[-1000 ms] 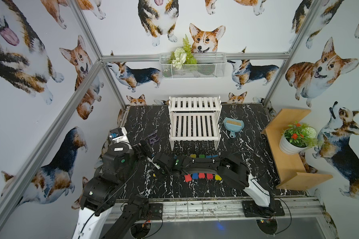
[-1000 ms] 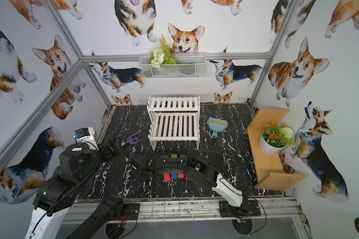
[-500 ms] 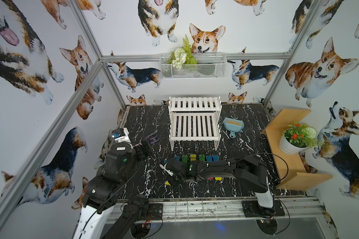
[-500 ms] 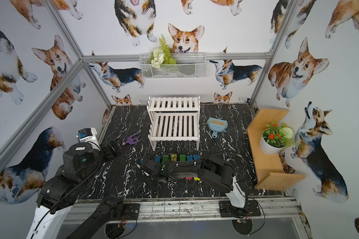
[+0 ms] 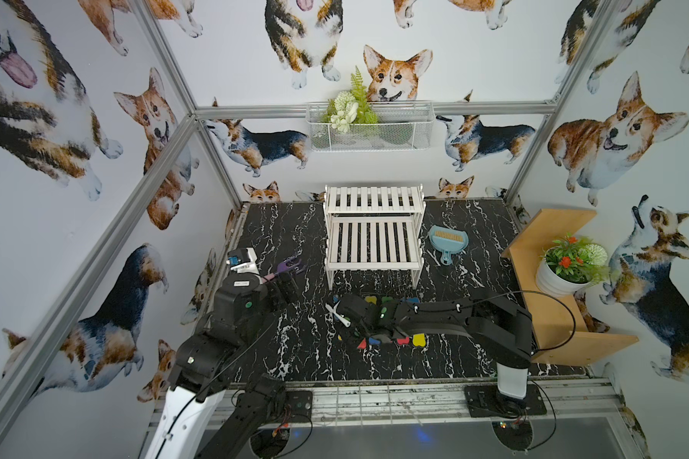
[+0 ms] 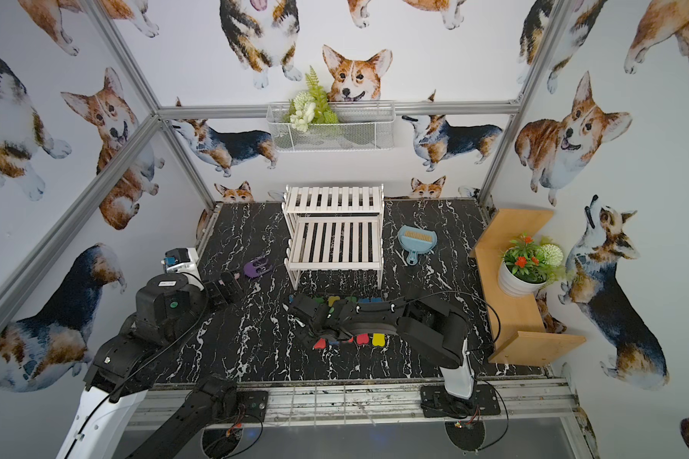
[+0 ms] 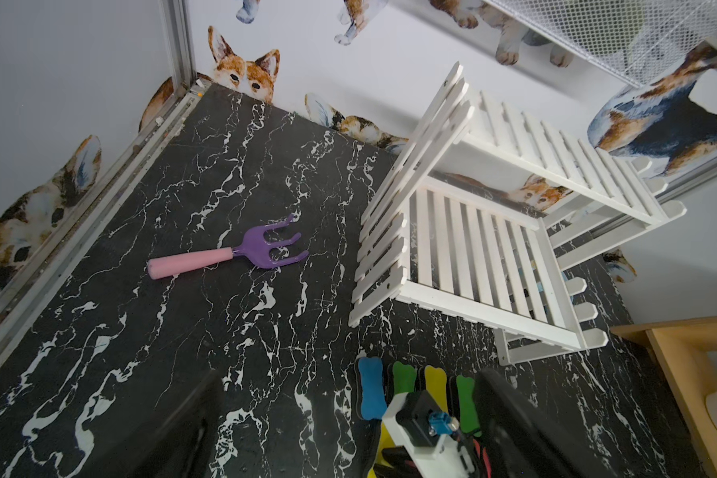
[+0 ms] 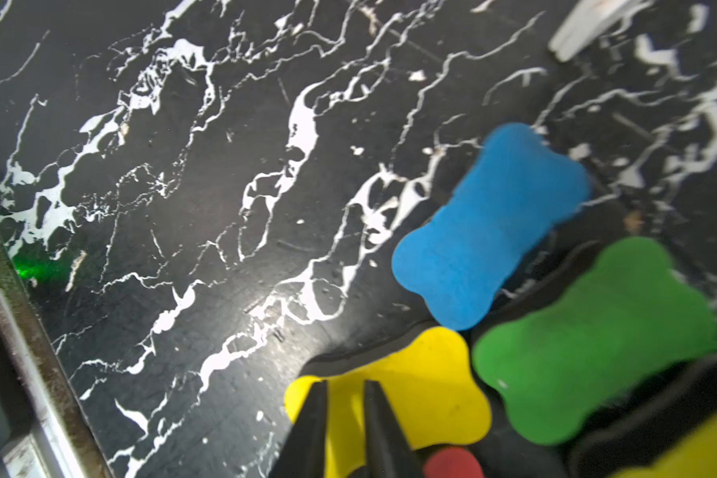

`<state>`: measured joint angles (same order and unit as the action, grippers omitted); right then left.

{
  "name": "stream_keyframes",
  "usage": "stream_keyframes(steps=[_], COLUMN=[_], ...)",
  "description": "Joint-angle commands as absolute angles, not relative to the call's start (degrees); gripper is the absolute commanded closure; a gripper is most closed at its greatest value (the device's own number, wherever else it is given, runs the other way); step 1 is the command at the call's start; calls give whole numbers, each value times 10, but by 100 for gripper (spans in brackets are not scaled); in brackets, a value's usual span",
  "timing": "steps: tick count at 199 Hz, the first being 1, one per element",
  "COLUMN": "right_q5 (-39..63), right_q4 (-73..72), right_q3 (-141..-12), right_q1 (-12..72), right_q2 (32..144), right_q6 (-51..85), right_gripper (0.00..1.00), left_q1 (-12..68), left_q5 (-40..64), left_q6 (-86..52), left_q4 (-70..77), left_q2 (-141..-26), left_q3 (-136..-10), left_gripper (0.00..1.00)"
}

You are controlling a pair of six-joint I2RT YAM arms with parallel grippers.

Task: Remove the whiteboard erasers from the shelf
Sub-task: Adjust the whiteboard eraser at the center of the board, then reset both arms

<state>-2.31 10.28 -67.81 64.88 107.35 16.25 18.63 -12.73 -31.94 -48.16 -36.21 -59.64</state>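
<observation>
Right fingers (image 8: 311, 434) parted (shut 1 s ago) over yellow eraser (image 8: 410, 385).

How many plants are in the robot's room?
2. A green bunch with white flowers sits in the wire basket on the back wall. A red-flowered plant stands in a white pot on the tan shelf. None seems hidden.

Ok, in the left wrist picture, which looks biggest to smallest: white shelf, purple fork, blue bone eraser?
1. white two-tier slatted wooden shelf
2. purple plastic garden fork with pink handle
3. blue bone-shaped foam eraser, smallest-looking even though it lies nearer the camera
</observation>
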Motion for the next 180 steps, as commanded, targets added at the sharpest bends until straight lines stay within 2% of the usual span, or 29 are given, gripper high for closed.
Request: stream_keyframes(steps=[1, 23, 39, 53, 64, 67, 79, 111, 122, 136, 180], right_q5=[-34, -43, -51, -70, -89, -94, -111, -177, -209, -229, -325], right_q4=[73, 21, -12, -33, -40, -42, -49, -58, -57, -47, -30], right_q3=[-657, -625, -597, -575, -566, -562, -550, -520, -507, -495, -441], right_q1=[660, 670, 670, 669, 669, 669, 668, 667, 665, 653, 607], right_q2=[1019, 943, 890, 848, 820, 814, 787, 722, 701, 676, 570], right_q6=[140, 146, 162, 179, 186, 188, 194, 197, 198, 201, 190], right_gripper=[56, 46, 43, 38, 38, 34, 31, 21, 9, 1, 0], left_q1=[186, 185, 184, 182, 176, 173, 160, 105, 93, 91, 67], left_q5=[-125, -189, -238, -287, -328, -339, -360, -320, -302, -298, -259], left_q6=[-326, -321, -308, -292, -275, -266, -229, -160, -139, -112, -38], left_q4=[-443, -420, -384, -322, -257, -238, -159, 5, 65, 161, 352], left_q2=[-369, -402, -431, -446, -450, -451, -461, -537, -559, -581, -675], left_q3=[-592, -592, -584, -555, -520, -511, -475, -395, -367, -316, -232], left_gripper=[1, 1, 1, 1, 1, 1, 1, 1, 1, 1, 1])
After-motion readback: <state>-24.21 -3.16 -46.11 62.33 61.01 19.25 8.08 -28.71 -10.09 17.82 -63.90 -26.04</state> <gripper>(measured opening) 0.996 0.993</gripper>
